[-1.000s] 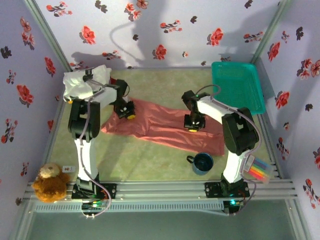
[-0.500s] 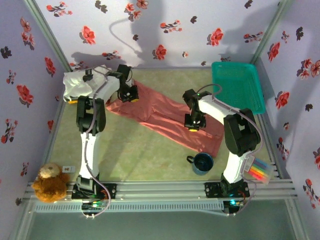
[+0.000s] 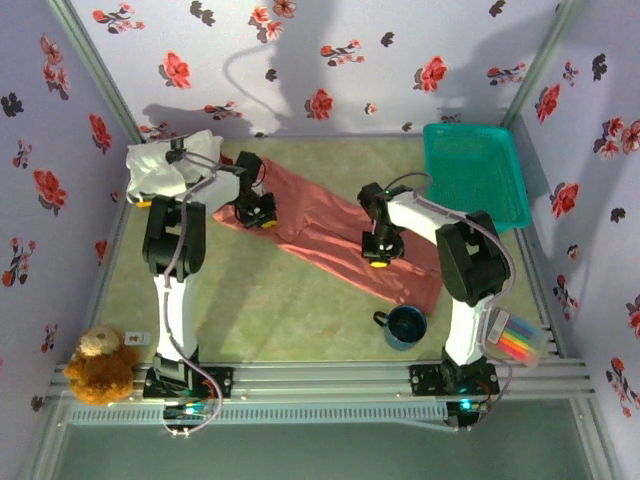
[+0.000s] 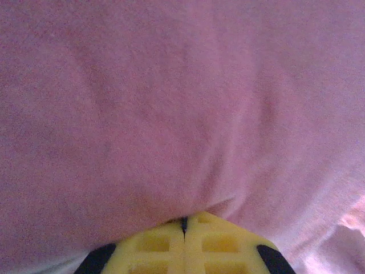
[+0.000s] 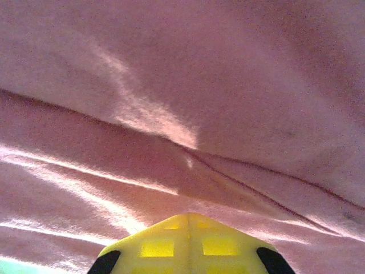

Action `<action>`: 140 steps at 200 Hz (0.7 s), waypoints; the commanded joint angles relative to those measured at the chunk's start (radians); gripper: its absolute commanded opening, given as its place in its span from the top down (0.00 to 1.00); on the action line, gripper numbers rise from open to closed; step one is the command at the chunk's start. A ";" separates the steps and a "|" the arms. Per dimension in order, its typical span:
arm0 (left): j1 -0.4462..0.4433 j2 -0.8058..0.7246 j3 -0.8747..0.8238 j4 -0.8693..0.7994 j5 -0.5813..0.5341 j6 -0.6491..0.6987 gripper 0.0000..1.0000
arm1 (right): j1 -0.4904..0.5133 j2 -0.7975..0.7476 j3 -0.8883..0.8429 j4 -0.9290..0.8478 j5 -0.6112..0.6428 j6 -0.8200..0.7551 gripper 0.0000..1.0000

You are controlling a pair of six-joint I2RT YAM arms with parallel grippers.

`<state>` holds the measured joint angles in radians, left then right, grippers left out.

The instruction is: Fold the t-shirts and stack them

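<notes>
A large salmon-pink t-shirt (image 3: 315, 225) lies spread in a diagonal band across the green mat, from back left to front right. My left gripper (image 3: 262, 215) is at its back-left part, shut, and in the left wrist view a fold of the pink cloth (image 4: 171, 103) bunches into the closed yellow tips (image 4: 183, 220). My right gripper (image 3: 377, 256) sits over the shirt's middle, shut, its tips (image 5: 189, 216) down at the creased cloth (image 5: 228, 85) with no pinch showing. A white t-shirt (image 3: 165, 168) is heaped at the back-left corner.
A teal mesh basket (image 3: 476, 180) stands at the back right. A dark blue mug (image 3: 405, 326) sits just in front of the shirt's right end. A pack of coloured markers (image 3: 516, 345) lies at the front right, and a teddy bear (image 3: 98, 365) at the front left.
My left gripper swung back and then slightly forward, dragging the shirt's left part toward the back wall. The right gripper shifted a little forward and left; the shirt's right end shifted a little left with it.
</notes>
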<state>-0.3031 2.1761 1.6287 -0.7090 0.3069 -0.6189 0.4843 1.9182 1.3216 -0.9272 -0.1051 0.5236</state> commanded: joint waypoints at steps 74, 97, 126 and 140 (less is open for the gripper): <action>0.016 0.268 0.322 -0.008 -0.129 0.043 1.00 | 0.075 0.092 0.008 0.134 -0.112 0.033 1.00; 0.032 0.347 0.470 -0.011 -0.113 0.011 1.00 | 0.122 0.135 0.066 0.142 -0.137 0.061 1.00; 0.038 0.395 0.656 -0.083 -0.095 -0.004 1.00 | 0.186 0.181 0.165 0.131 -0.151 0.098 1.00; 0.033 0.329 0.605 -0.034 -0.101 -0.003 1.00 | 0.195 0.169 0.184 0.129 -0.144 0.112 1.00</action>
<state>-0.2798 2.5443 2.2440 -0.7345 0.2626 -0.6079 0.6498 2.0632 1.4734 -0.8005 -0.2295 0.5861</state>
